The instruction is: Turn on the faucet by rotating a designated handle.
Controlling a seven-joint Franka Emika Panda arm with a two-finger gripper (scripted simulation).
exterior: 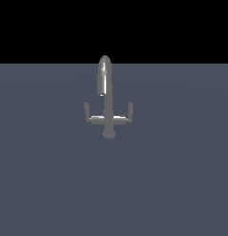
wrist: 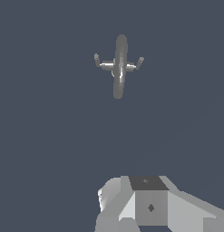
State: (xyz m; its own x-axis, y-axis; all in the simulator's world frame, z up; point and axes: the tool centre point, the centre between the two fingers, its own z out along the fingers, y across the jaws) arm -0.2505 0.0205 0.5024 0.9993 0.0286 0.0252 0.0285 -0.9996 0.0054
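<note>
The faucet (exterior: 106, 99) stands alone on the flat grey floor, a dull-grey tap with a tall arched spout and a crossbar low on its stem. The handle (exterior: 128, 114) is the short L-shaped arm on the exterior view's right, its stubby tip pointing up. The exterior view does not show my gripper. In the wrist view the faucet (wrist: 119, 67) is small and far off, seen from above. Only pale blocky parts of my gripper (wrist: 149, 201) show at the frame's edge, well away from the faucet and touching nothing. Its fingertips are out of sight.
The matching arm (exterior: 87, 112) on the exterior view's left mirrors the handle. A plain grey floor (exterior: 51, 184) runs all around the faucet, with a black background above its far edge.
</note>
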